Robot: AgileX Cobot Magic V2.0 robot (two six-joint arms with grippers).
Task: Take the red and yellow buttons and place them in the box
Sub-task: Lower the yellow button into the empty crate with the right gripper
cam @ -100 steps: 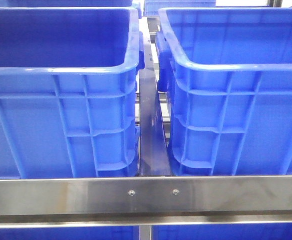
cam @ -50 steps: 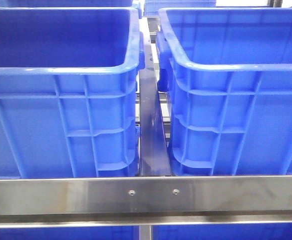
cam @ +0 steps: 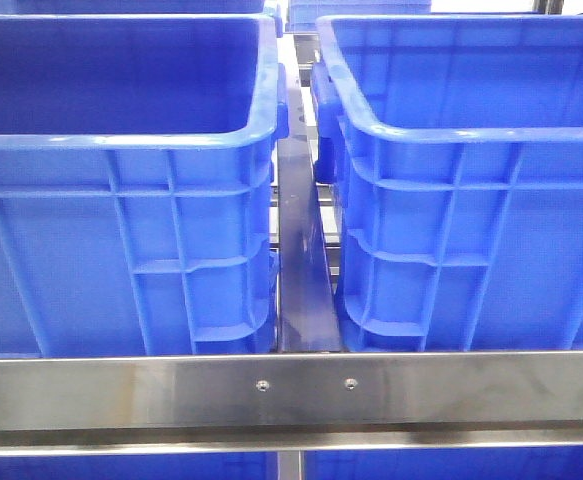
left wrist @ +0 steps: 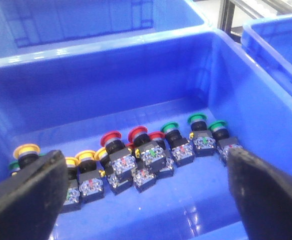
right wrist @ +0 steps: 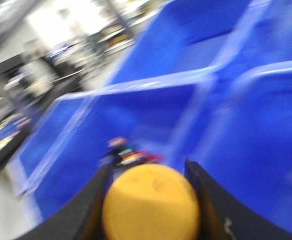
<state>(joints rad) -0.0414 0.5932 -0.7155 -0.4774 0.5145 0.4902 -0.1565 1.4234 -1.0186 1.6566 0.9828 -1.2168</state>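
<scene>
In the left wrist view a row of push buttons lies on the floor of a blue crate (left wrist: 110,100): yellow-capped ones (left wrist: 26,150), red-capped ones (left wrist: 110,137) and green-capped ones (left wrist: 170,128), each on a black body. My left gripper (left wrist: 146,200) is open above them, its black fingers (left wrist: 28,195) wide apart and empty. In the blurred right wrist view my right gripper (right wrist: 151,200) is shut on a yellow button (right wrist: 151,205), above a blue crate (right wrist: 135,120). Neither gripper shows in the front view.
The front view shows two tall blue crates, left (cam: 121,200) and right (cam: 471,200), with a narrow metal channel (cam: 301,260) between them and a steel rail (cam: 291,390) across the front. A few more buttons (right wrist: 128,152) lie blurred in the crate under my right gripper.
</scene>
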